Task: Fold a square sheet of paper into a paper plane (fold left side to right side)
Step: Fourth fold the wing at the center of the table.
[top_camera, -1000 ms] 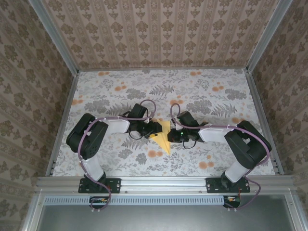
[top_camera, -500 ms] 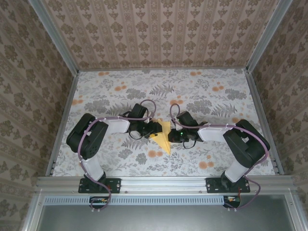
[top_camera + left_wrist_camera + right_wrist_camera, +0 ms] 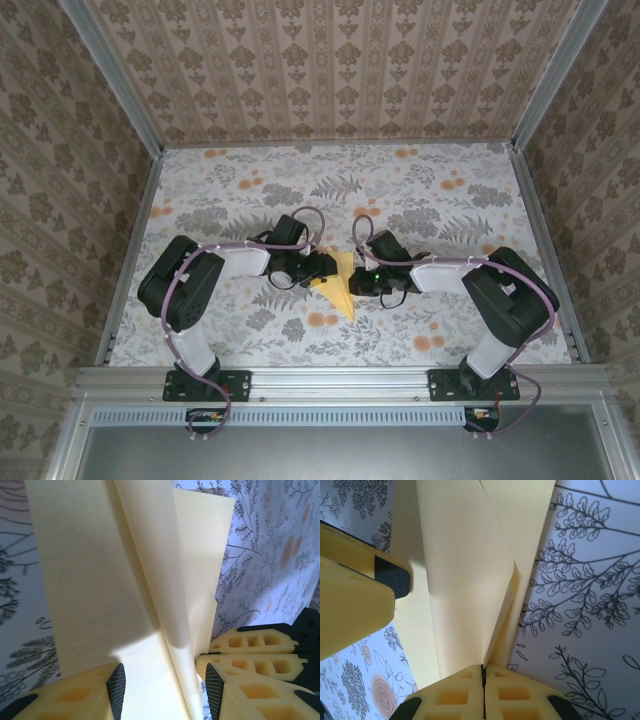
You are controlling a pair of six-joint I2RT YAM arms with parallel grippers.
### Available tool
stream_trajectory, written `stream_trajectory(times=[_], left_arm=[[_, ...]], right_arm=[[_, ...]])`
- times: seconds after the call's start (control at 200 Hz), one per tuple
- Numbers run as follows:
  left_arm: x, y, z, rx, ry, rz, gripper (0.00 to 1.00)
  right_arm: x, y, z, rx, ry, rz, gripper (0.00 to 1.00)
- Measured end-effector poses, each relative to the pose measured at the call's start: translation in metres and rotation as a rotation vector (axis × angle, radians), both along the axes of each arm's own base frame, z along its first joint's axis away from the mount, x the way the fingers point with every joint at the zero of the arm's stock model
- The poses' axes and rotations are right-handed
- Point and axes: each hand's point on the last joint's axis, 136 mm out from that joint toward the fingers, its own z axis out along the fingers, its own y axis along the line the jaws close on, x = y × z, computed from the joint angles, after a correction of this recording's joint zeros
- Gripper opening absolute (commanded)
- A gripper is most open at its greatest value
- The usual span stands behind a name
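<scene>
The paper plane [image 3: 343, 291] is a yellow, pointed wedge lying on the flowered table between both grippers, tip toward the near edge. My left gripper [image 3: 326, 268] is at its left side. In the left wrist view the left gripper [image 3: 165, 682] is open, its black pads standing either side of the raised centre fold of the paper plane [image 3: 125, 580]. My right gripper [image 3: 358, 282] is at the right side. In the right wrist view the right gripper [image 3: 483, 669] is shut on an upright flap of the paper plane [image 3: 465, 580].
The table has a flowered cloth [image 3: 430, 210] and patterned walls on three sides. A metal rail [image 3: 340, 378] runs along the near edge by the arm bases. The two grippers are only a few centimetres apart over the paper.
The right arm's elbow has drifted slightly left. The paper and both grippers sit almost where they were.
</scene>
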Motion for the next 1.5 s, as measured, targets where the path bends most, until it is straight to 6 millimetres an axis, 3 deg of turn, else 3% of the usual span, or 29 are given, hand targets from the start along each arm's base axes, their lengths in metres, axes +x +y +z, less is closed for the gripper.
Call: stream_trajectory(times=[0.075, 0.18, 0.29, 0.46, 0.69, 1.265, 1.5], left_arm=[[0.000, 0.003, 0.004, 0.017, -0.009, -0.005, 0.48], [0.004, 0.001, 0.016, 0.016, -0.036, -0.017, 0.38], [0.013, -0.007, 0.031, -0.010, -0.080, -0.037, 0.29], [0.020, -0.022, 0.042, -0.050, -0.103, -0.068, 0.23], [0.020, -0.038, 0.020, -0.049, -0.048, -0.117, 0.20], [0.013, -0.034, -0.009, 0.003, -0.001, -0.133, 0.20], [0.014, -0.033, -0.011, 0.012, -0.005, -0.128, 0.19]], right_arm=[[0.000, 0.000, 0.000, -0.001, -0.001, 0.004, 0.07], [0.000, 0.000, 0.000, -0.007, -0.003, 0.013, 0.07], [0.001, -0.001, 0.000, -0.018, -0.003, 0.017, 0.07], [0.001, -0.001, 0.000, -0.029, -0.011, 0.028, 0.07], [0.001, -0.002, 0.000, -0.044, -0.013, 0.030, 0.07], [0.000, -0.003, -0.001, -0.069, -0.005, 0.044, 0.07], [0.000, -0.003, -0.001, -0.072, -0.001, 0.046, 0.07]])
